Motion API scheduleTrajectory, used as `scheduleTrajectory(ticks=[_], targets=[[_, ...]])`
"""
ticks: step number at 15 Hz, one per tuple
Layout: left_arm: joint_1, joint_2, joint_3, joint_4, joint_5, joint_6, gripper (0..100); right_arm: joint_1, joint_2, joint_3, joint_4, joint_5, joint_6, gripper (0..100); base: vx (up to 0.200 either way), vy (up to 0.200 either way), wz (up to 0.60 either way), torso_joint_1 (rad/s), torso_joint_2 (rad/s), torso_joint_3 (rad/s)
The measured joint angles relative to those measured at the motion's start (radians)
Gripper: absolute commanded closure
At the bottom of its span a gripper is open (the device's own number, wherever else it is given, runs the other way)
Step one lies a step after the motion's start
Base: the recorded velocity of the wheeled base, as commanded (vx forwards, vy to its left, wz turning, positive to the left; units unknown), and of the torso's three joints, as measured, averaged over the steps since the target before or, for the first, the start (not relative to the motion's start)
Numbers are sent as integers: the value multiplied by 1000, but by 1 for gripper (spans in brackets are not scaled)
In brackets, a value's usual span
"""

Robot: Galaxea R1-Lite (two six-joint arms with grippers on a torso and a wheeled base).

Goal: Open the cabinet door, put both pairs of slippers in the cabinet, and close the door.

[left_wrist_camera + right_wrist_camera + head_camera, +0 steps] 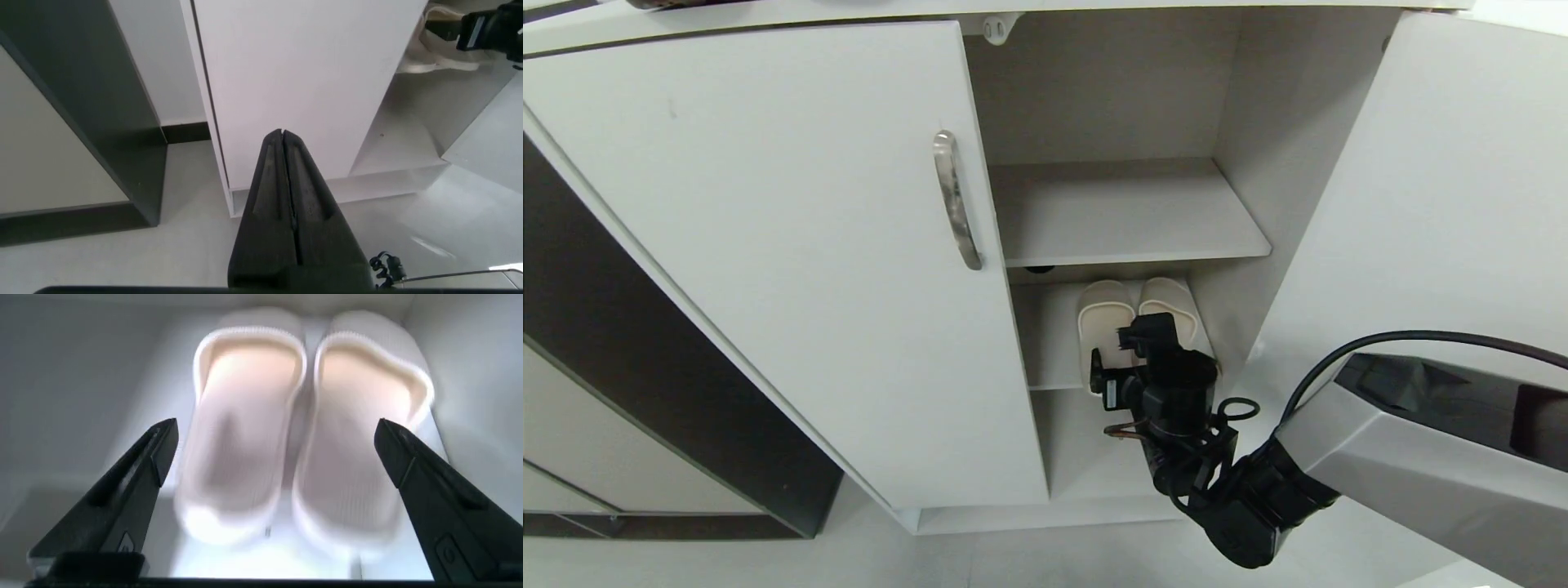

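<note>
A pair of cream slippers [1135, 314] lies side by side on the middle shelf [1049, 343] of the white cabinet, seen close up as the slippers [302, 465] in the right wrist view. My right gripper [1131, 359] is open just in front of them, its fingers [135, 486] wide apart on either side of the pair and touching neither. The cabinet's right door [1437, 196] stands swung open; the left door [768, 245] with its metal handle [956, 200] is closed. My left gripper [282, 163] is shut, low before the left door [302, 73].
The upper shelf [1123, 212] and the bottom compartment [1086, 453] hold nothing. A dark panel [629, 351] flanks the cabinet on the left. Pale floor [1029, 559] lies in front. A cable [1380, 343] loops over my right arm.
</note>
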Motion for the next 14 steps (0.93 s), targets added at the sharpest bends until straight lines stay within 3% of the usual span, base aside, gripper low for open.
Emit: scheduleTrajectory(ticks=[3, 14], targets=[[0, 0, 0, 0, -1, 0, 100, 7, -7, 15, -10, 0, 0, 0, -200, 0, 0, -2, 1, 1], [0, 0, 0, 0, 1, -8, 100, 24, -40, 37, -23, -2, -3, 0, 0, 0, 0, 1, 0, 10]])
